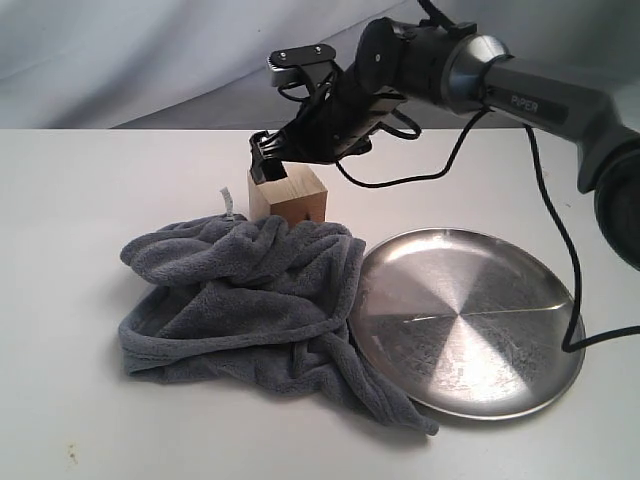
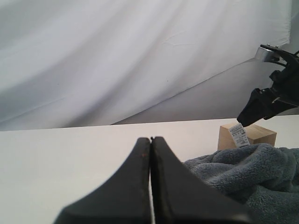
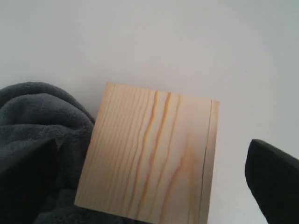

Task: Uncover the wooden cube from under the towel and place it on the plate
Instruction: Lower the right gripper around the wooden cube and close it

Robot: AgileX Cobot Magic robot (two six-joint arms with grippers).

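Note:
The wooden cube (image 1: 290,195) stands uncovered on the white table, touching the far edge of the crumpled grey-blue towel (image 1: 250,300). My right gripper (image 1: 268,160) hovers just over the cube's top, open. In the right wrist view its fingers (image 3: 275,179) straddle the cube (image 3: 149,158) with a gap on each side, one finger over the towel (image 3: 42,116). The silver plate (image 1: 470,320) lies to the right, its near-left rim touching the towel. My left gripper (image 2: 151,140) is shut on nothing, well above the table beside the towel (image 2: 243,172), with the cube (image 2: 252,135) beyond it.
A white care label (image 1: 227,200) sticks up from the towel next to the cube. The right arm's black cable (image 1: 555,230) hangs over the plate's right side. A pale cloth backdrop (image 1: 150,50) rises behind the table.

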